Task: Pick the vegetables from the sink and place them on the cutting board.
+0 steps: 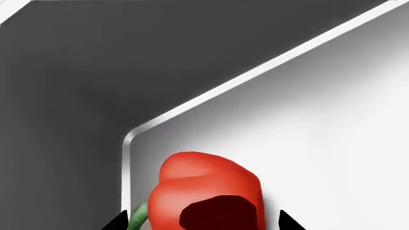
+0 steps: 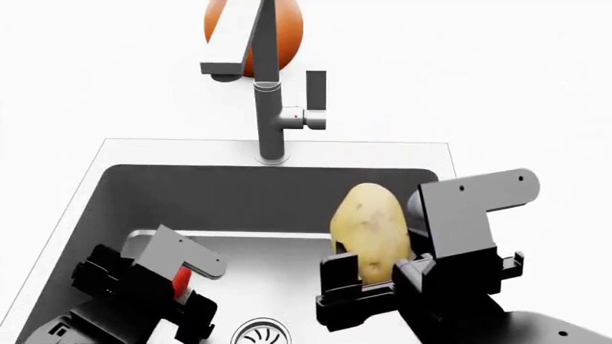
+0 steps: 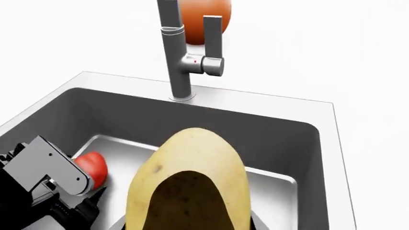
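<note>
In the head view, the nearest things are the two grippers, the left one down in the sink [image 2: 115, 179], the right one raised above it. At about 7 o'clock the left gripper [image 2: 186, 301] reaches to the basin floor, with the red bell pepper [image 2: 180, 282] showing as a red sliver between its black fingers. The left wrist view shows the pepper [image 1: 208, 191] lying on the pale floor by the basin's rounded corner, green stem to one side, a black fingertip on each side of it. Whether the fingers press on it cannot be told.

At about 5 o'clock the right gripper [image 2: 383, 283] is clamped on the lower end of the potato [image 2: 371, 229], which stands upright, above the basin floor. The right wrist view shows the speckled potato [image 3: 188, 182] filling the near field.

The round drain [image 2: 260, 333] sits at 6 o'clock between the two grippers.

Farther off, at 12 o'clock, the steel faucet [image 2: 269, 107] rises from the sink's back rim. Behind it on the white counter sits an orange-red round object [image 2: 285, 32].
</note>
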`<state>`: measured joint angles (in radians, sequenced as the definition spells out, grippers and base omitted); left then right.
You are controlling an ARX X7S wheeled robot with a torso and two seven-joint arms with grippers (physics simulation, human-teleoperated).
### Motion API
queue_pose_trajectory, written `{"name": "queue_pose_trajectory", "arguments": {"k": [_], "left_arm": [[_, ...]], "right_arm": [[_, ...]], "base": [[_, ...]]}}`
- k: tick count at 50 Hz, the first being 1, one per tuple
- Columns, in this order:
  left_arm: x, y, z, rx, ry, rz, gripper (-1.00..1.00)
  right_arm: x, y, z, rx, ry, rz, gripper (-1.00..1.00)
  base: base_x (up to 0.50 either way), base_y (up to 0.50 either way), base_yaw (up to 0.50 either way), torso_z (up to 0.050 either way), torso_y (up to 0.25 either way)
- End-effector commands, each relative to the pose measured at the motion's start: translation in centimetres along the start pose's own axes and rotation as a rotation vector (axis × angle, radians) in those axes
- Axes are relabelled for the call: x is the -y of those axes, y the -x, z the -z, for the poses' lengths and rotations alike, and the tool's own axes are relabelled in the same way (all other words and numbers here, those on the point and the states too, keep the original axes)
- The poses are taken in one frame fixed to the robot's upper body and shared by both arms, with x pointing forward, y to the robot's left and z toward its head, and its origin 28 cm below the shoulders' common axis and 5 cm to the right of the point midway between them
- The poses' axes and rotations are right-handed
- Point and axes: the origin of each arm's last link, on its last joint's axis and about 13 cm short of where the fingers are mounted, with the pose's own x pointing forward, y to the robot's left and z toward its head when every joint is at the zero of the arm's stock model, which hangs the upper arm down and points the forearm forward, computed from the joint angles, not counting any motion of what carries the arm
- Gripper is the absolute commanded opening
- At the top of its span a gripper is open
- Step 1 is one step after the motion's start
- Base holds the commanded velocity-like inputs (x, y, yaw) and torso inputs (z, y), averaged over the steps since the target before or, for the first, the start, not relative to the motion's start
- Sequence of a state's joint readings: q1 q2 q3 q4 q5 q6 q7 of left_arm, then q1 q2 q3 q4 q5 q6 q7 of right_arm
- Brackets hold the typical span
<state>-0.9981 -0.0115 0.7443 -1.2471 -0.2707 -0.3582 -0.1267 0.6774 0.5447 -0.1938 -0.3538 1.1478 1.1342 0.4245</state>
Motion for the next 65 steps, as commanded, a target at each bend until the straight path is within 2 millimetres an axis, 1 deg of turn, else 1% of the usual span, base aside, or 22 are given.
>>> {"name": "queue_pose_trajectory", "arguments": {"k": [1, 10, 12, 20, 26, 28, 29, 32, 34, 35, 36, 37, 39, 41, 42, 43, 45, 49, 51, 55, 58, 65], "left_arm": [[0.0, -0.1, 0.6, -0.01, -0.035, -0.015, -1.0], [0.6, -0.2, 0.4, 0.054, -0.048, 0.004, -1.0], [0.7, 0.4, 0.2, 0.074, -0.044, 0.02, -1.0], [-0.7, 5.1, -0.8, 0.207, -0.044, 0.04, -1.0], [-2.7, 9.3, -3.4, 0.308, 0.051, 0.084, -1.0], [-3.1, 10.6, -3.9, 0.355, 0.05, 0.106, -1.0], [-3.6, 11.8, -4.4, 0.376, 0.091, 0.149, -1.0], [-4.7, 14.1, -5.3, 0.437, 0.153, 0.188, -1.0], [-5.2, 15.3, -5.8, 0.555, 0.063, 0.126, -1.0], [-5.8, 15.7, -6.1, 0.512, 0.17, 0.181, -1.0], [-6.3, 16.2, -6.7, 0.497, 0.26, 0.193, -1.0], [-6.5, 16.6, -6.8, 0.527, 0.244, 0.204, -1.0], [-7.0, 17.8, -6.8, 0.53, 0.261, 0.261, -1.0], [-7.2, 18.5, -6.7, 0.536, 0.268, 0.282, -1.0], [-7.3, 19.1, -6.5, 0.499, 0.275, 0.313, -1.0], [-7.7, 19.8, -6.6, 0.522, 0.314, 0.356, -1.0], [-8.3, 20.6, -6.8, 0.532, 0.376, 0.374, -1.0], [-8.6, 20.6, -6.4, 0.558, 0.396, 0.376, -1.0], [-8.5, 20.3, -5.5, 0.529, 0.389, 0.357, -1.0], [-8.6, 20.2, -4.8, 0.537, 0.389, 0.342, -1.0], [-9.0, 20.4, -4.7, 0.543, 0.38, 0.336, -1.0], [-8.7, 20.2, -4.4, 0.533, 0.362, 0.34, -1.0]], "right_arm": [[0.0, 0.0, 0.4, -0.001, 0.0, -0.01, -1.0], [0.0, -0.1, 0.6, -0.007, -0.004, -0.015, -1.0], [0.0, -0.1, 0.4, -0.004, -0.003, -0.015, -1.0], [0.1, 0.2, -0.7, 0.03, 0.008, 0.001, -1.0], [0.3, 0.5, -1.4, 0.053, 0.023, 0.012, -1.0], [0.5, 0.7, -1.6, 0.064, 0.027, 0.023, -1.0], [0.7, 0.8, -1.7, 0.069, 0.029, 0.027, -1.0], [1.0, 1.1, -2.0, 0.088, 0.027, 0.034, -1.0], [1.1, 1.2, -2.1, 0.103, 0.026, 0.03, -1.0], [1.1, 1.2, -2.2, 0.11, 0.027, 0.034, -1.0], [1.2, 1.1, -2.1, 0.108, 0.028, 0.036, -1.0], [1.2, 1.1, -2.1, 0.109, 0.027, 0.037, -1.0], [1.3, 1.3, -2.3, 0.127, 0.027, 0.037, -1.0], [1.5, 1.5, -2.5, 0.144, 0.022, 0.049, -1.0], [1.6, 1.6, -2.5, 0.149, 0.02, 0.054, -1.0], [1.7, 1.7, -2.5, 0.155, 0.018, 0.059, -1.0], [1.7, 1.8, -2.5, 0.178, -0.001, 0.051, -1.0], [1.7, 1.9, -2.4, 0.219, 0.005, 0.042, -1.0], [1.8, 2.0, -2.2, 0.219, 0.004, 0.038, -1.0], [1.9, 2.3, -2.3, 0.223, 0.005, 0.051, -1.0], [1.9, 2.3, -2.4, 0.222, 0.006, 0.054, -1.0], [1.8, 2.2, -2.1, 0.2, 0.0, 0.068, -1.0]], "base": [[0.0, 0.0, 0.0, 0.0, 0.0], [0.0, 0.0, 0.0, 0.0, 0.0], [0.0, 0.0, 0.0, 0.0, 0.0], [0.0, 0.0, 0.0, 0.0, 0.0], [0.0, 0.0, 0.0, 0.0, 0.0], [0.0, 0.0, 0.0, 0.0, 0.0], [0.0, 0.0, 0.0, 0.0, 0.0], [0.0, 0.0, 0.0, 0.0, 0.003], [0.0, 0.0, 0.0, 0.0, 0.0], [0.0, 0.0, 0.0, 0.0, 0.0], [0.0, 0.0, 0.0, 0.0, 0.0], [0.0, 0.0, 0.0, 0.0, 0.0], [0.0, 0.0, 0.0, 0.0, 0.0], [0.0, 0.0, 0.0, 0.0, 0.0], [0.0, 0.0, 0.0, 0.0, 0.0], [0.0, 0.0, 0.0, 0.0, 0.0], [0.0, 0.0, 0.0, 0.0, 0.0], [0.0, 0.0, 0.0, 0.0, 0.0], [0.0, 0.0, 0.0, 0.0, 0.0], [0.0, 0.0, 0.0, 0.0, 0.0], [0.0, 0.0, 0.0, 0.0, 0.0], [-0.06, 0.0, 0.0, 0.0, 0.002]]}}
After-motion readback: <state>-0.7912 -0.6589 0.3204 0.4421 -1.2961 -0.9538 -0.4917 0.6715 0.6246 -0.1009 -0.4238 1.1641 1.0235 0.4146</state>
